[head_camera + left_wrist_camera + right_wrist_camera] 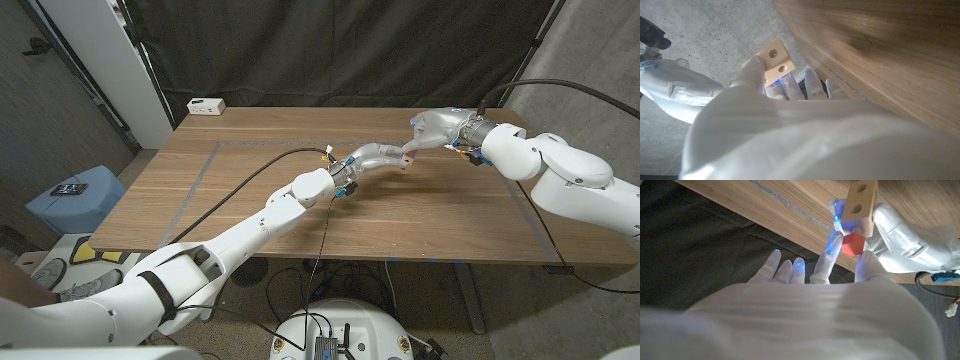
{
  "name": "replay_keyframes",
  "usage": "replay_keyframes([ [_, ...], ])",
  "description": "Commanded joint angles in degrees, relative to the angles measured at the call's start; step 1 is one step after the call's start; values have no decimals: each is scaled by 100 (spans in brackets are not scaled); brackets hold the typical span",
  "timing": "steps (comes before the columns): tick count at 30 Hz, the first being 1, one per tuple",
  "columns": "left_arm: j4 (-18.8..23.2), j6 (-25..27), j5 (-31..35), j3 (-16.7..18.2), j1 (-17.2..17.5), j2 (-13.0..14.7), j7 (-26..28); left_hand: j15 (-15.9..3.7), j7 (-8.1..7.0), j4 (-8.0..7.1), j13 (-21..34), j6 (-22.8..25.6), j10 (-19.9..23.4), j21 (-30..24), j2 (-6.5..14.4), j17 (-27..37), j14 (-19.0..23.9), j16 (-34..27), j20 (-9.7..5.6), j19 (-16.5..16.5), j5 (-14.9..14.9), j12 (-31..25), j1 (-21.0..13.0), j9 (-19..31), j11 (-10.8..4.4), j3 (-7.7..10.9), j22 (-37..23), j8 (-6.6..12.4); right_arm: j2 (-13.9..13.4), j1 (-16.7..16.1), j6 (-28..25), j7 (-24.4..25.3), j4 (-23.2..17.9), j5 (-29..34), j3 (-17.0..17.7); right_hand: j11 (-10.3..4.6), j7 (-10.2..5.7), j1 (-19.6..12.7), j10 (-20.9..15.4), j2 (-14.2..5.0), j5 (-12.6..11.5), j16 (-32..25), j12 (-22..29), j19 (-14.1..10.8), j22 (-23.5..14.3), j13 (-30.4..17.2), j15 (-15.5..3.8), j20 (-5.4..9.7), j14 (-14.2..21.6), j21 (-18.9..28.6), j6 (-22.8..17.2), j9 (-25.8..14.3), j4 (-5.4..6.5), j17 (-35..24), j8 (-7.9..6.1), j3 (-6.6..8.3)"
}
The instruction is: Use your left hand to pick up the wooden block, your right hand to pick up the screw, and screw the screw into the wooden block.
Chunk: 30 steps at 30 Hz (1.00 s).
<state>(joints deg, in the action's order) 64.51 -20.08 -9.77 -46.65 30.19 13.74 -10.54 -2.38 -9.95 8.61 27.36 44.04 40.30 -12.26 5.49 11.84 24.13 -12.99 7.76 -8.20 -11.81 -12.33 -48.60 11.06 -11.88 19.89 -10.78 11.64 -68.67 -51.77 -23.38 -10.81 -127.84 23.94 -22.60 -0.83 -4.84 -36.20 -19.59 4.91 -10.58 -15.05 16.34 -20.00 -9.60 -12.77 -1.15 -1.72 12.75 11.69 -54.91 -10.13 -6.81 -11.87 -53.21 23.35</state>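
Left hand (378,157) grips the wooden block (861,202) above the table (250,200), mid-surface, holding it up w/ a holed face turned toward the right hand (432,128), probably so the hole is open to the screw. Right hand pinches the screw (852,244) by its red head, thumb and a finger on it, other fingers spread (likely kept clear of the block). Screw sits right against the block's lower hole; how far the thread is in, can't tell. Both hands meet in the air, touching or nearly so, approx. over the table's middle. Looks like the turning-in stage; alignment w/ the hole matters most.
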Motion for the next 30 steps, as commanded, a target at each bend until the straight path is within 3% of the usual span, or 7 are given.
replay_keyframes([
  [1, -6, 14, -3, -1, 0, -6, -9, -288, 18, 11, 12, 111, -12, -25, 55, 11, 42, 6, -15, -57, -29, -15, -34, 31, 13, 60, -14, 37, 165, -6, -48, 160, 47, 292, -86, -27, 54, 119, -165, -22, 1, -48, 45, -115, -16, 3, -29, -2, 121, 29, -292, -4, 20, -18, -45, -58],
  [15, -169, -40, -31, -20, -88, -73, -102, -288, 13, 24, 5, 109, -11, -26, 73, 11, 34, 5, -4, -60, -35, -16, -62, 31, 9, 79, -14, 35, 365, 23, -154, 225, 120, 492, -148, -69, 202, 363, -493, -51, -5, -70, 69, -239, -19, 46, -104, 22, 368, -6, -1077, 23, 53, 14, -38, -154],
  [22, -239, -66, -51, -22, -118, -100, -140, -285, 25, 26, 2, 105, -13, -25, 82, 11, 34, 5, -4, -58, -39, -15, -70, 31, 9, 89, -14, 32, 437, 132, -273, 52, 143, 561, -236, -64, 247, 442, -574, -57, -2, -76, 68, -264, -19, 59, -130, 1, 431, -11, -1185, 29, 69, 20, 6, -184],
  [30, -339, -111, -80, -14, -151, -133, -175, -283, 13, 17, -1, 106, -9, -24, 80, 10, 32, 6, -4, -58, -39, -17, -54, 31, 8, 90, -14, 32, 416, 223, -377, -179, 124, 523, -257, 15, 218, 733, -452, 46, -3, 3, -62, -218, -20, 80, 0, -55, 366, -55, -829, 20, 122, 28, 342, -319],
])
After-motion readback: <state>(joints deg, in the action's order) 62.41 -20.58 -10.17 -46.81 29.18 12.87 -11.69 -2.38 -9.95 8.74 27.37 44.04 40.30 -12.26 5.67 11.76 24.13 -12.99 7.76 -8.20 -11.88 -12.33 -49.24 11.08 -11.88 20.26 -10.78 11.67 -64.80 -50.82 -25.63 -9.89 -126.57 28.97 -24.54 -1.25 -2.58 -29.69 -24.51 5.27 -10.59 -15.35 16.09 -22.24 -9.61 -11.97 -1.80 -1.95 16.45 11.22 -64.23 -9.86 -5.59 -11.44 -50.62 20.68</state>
